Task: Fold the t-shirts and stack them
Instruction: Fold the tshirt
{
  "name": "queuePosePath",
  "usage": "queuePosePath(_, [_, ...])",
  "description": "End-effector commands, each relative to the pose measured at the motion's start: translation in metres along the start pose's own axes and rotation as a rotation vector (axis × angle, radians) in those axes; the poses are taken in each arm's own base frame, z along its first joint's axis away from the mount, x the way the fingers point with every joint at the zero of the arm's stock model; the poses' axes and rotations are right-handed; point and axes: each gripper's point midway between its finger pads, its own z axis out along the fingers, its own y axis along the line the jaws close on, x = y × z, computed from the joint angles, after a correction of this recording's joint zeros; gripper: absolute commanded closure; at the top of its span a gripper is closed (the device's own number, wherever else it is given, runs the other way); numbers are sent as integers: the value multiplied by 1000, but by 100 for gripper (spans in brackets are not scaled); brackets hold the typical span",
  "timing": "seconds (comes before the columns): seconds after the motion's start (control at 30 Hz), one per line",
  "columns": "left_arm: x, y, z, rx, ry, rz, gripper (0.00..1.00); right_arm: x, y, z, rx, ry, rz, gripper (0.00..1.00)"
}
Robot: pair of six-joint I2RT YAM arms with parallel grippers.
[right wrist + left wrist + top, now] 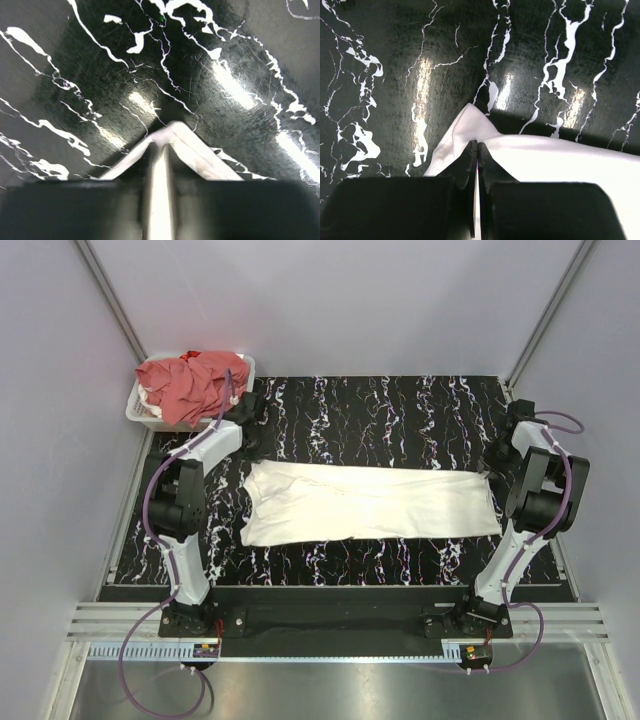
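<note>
Left wrist view showed the left gripper (477, 150) with its jaws pressed together on a corner of the white t-shirt (560, 165). The cloth rose to a small peak just ahead of the tips and ran off flat to one side behind them. The right gripper (160, 152) had its jaws narrow, with a bright strip of the same shirt filling the slit between them and a folded corner tenting up just in front of the tips; it looked like a grip, though a thin one. Between the two pairs of jaws the shirt lay as a long flat band on the dark marbled table (380, 405), its far edge running from one gripper to the other. Beyond the left jaws, well apart from the white shirt, the red t-shirts (190, 385) sat heaped in a white basket (137, 412). The step in hand was probably to lift the far edge and carry it toward the near edge for a fold. The risk lay in how little cloth each pair of jaws held, only a corner tip. A quick lift or an outward pull could slide the thin fabric free on one side, and the band would drop skewed. Uneven lifting by the two arms could also drag the shirt or wrinkle the fold.
</note>
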Motion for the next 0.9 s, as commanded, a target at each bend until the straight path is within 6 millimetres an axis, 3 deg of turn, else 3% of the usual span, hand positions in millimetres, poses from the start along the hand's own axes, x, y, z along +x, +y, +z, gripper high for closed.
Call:
queuePosePath(0.0, [-42,-9,-17,28,-102,28,95,-23,7,-31,-33,-96,9,66])
queuePosePath(0.03, [-42,-12,-19,30,-95,51,84,-20,11,-33,-58,-82,9,43])
queuePosePath(0.07, [-51,-16,-25,26,-115,54,76,-19,13,-35,-67,-79,10,36])
queuePosePath(0.13, [-50,-21,-37,23,-121,76,63,-16,12,-45,-76,-89,8,29])
queuePosePath(0.2, [-47,-22,-56,23,-146,65,55,-15,12,-60,-86,-119,8,27])
queuePosePath(0.23, [-34,-24,-58,22,-131,76,53,-7,10,-61,-83,-109,5,27])
queuePosePath(0.27, [-34,-24,-72,28,-158,65,51,-1,15,-65,-91,-111,-11,27])
queuePosePath(0.3, [-27,-24,-76,33,-155,58,50,3,17,-75,-101,-126,-24,26])
queuePosePath(0.37, [-4,-26,-81,50,-127,39,50,22,17,-75,-95,-108,-52,26])
queuePosePath(0.57, [54,-42,-53,93,10,32,51,71,18,-58,-91,-17,-116,29])
queuePosePath(0.67, [72,-52,-38,113,53,22,51,92,19,-50,-96,37,-140,31])
queuePosePath(0.77, [78,-59,-21,115,87,18,52,116,25,-45,-121,107,-166,34])
queuePosePath(0.87, [71,-67,-7,109,90,31,52,145,27,-42,-137,171,-182,37])
